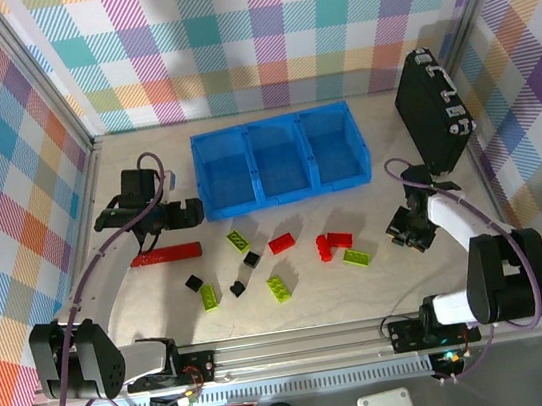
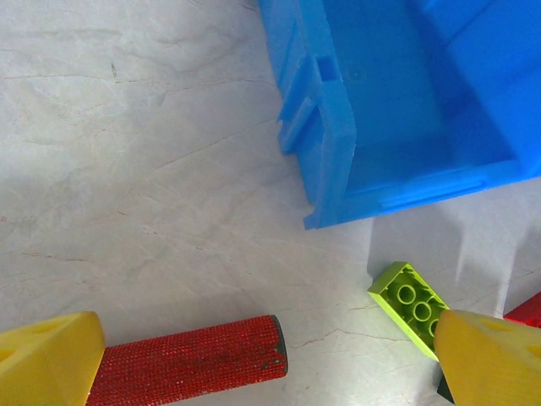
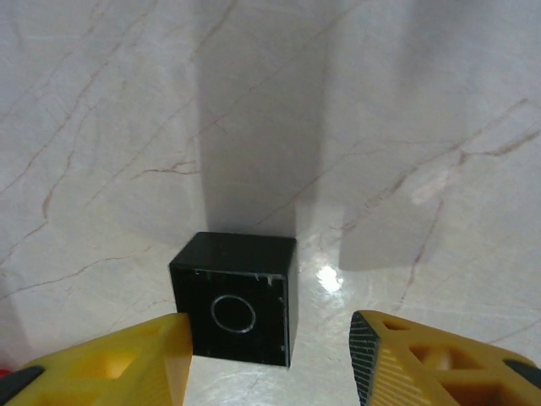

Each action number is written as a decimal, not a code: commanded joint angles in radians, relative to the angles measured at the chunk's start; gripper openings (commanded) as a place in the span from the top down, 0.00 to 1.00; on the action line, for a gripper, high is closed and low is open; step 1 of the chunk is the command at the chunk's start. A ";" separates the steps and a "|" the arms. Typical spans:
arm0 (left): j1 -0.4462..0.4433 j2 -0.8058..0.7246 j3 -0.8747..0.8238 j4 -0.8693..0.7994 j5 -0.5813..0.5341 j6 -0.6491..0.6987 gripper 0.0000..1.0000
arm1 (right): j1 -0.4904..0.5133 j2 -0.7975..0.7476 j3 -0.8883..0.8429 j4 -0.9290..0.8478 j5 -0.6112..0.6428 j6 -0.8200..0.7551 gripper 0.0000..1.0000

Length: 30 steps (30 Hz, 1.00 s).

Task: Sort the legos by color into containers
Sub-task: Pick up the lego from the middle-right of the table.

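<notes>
The containers [image 1: 275, 157] are three joined blue bins at the back of the table, and none holds a brick. Several legos lie loose in front of them: lime-green [image 1: 239, 239], red [image 1: 281, 244] and black [image 1: 252, 259]. My right gripper [image 1: 401, 230] is low at the right and open around a black cube [image 3: 237, 296]. Its left finger [image 3: 127, 364] touches the cube, while the right finger [image 3: 423, 359] stands apart. My left gripper [image 1: 192, 214] hangs open by the tray's near left corner [image 2: 338, 194]. A lime-green brick [image 2: 410, 304] lies upside down below its right finger [image 2: 490, 359].
A long red bar [image 1: 165, 254] with a black end lies at the left, its tip [image 2: 275, 347] well below my left fingers. A black hard case [image 1: 435, 109] leans at the right wall. More bricks [image 1: 280, 288] are scattered between the tray and the front rail.
</notes>
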 commanded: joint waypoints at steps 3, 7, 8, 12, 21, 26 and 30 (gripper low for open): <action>-0.010 -0.002 -0.003 -0.014 -0.024 0.018 0.00 | 0.021 0.036 0.042 -0.006 0.037 -0.002 0.48; -0.009 -0.002 -0.002 -0.012 -0.020 0.019 0.00 | 0.042 0.052 0.059 -0.021 0.053 0.005 0.48; -0.009 0.000 -0.001 -0.012 -0.020 0.019 0.00 | 0.048 0.052 0.063 -0.026 0.058 0.006 0.48; -0.010 0.002 -0.001 -0.012 -0.015 0.019 0.00 | 0.063 0.059 0.074 -0.033 0.085 0.005 0.48; -0.009 -0.004 0.003 -0.017 -0.019 0.021 0.00 | 0.073 0.108 0.092 -0.024 0.103 -0.006 0.49; -0.010 -0.008 -0.001 -0.018 -0.020 0.021 0.00 | 0.080 0.150 0.099 -0.016 0.103 -0.012 0.51; -0.009 -0.007 -0.002 -0.015 -0.018 0.021 0.00 | 0.082 0.155 0.099 -0.016 0.104 -0.014 0.58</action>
